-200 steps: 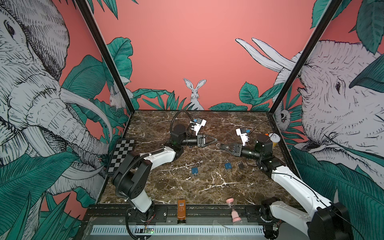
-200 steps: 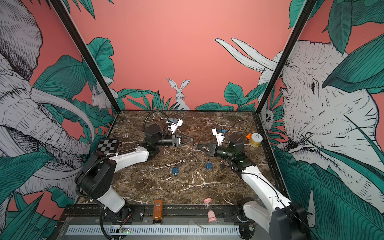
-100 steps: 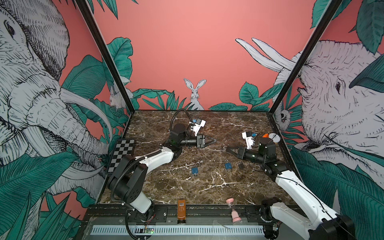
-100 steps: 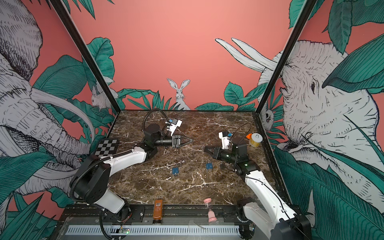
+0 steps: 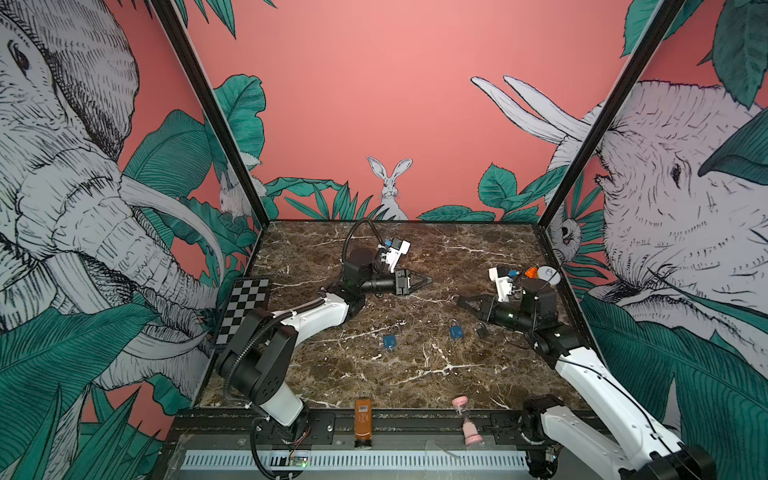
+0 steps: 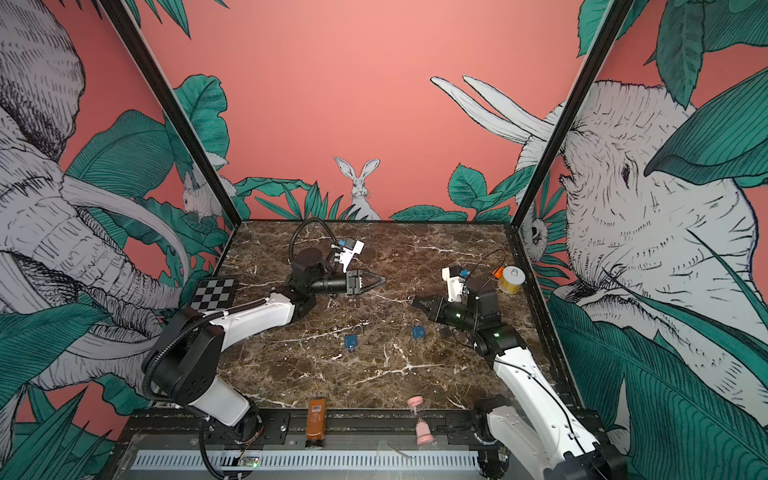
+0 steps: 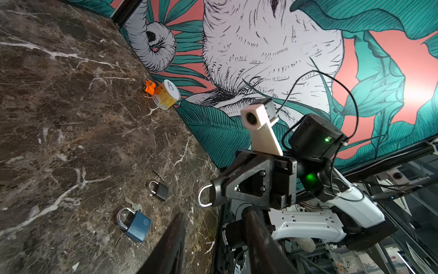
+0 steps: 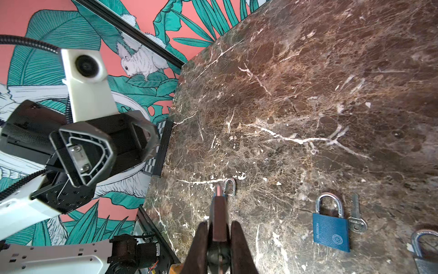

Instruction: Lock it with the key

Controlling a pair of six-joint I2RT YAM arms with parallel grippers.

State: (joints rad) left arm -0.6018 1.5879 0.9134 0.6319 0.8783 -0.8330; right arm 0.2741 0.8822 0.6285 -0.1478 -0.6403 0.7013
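My right gripper (image 5: 460, 300) (image 8: 219, 224) is shut on a small padlock (image 8: 219, 208), held edge-on above the table. The padlock's silver shackle (image 7: 204, 195) sticks out past the fingertips, and its body is mostly hidden between them. My left gripper (image 5: 428, 279) (image 7: 215, 213) hovers to the left, facing the right one across a gap. It is open, with nothing between its fingers (image 7: 173, 239). A blue padlock (image 7: 137, 225) (image 8: 330, 231) lies on the marble with a key (image 7: 132, 206) (image 8: 356, 218) beside its shackle. A black padlock (image 7: 162, 191) lies next to it with ringed keys (image 7: 163, 176).
Another blue padlock (image 5: 389, 341) lies further left. A yellow can (image 6: 512, 280) and an orange block (image 7: 149, 87) stand by the right wall. A checkerboard (image 5: 245, 309) lies at the left edge. An orange bottle (image 5: 363, 422) and a pink hourglass (image 5: 467, 422) stand on the front rail.
My right gripper has drawn back to the right with the padlock still in it, widening the gap to the left gripper. The left arm has hardly moved.
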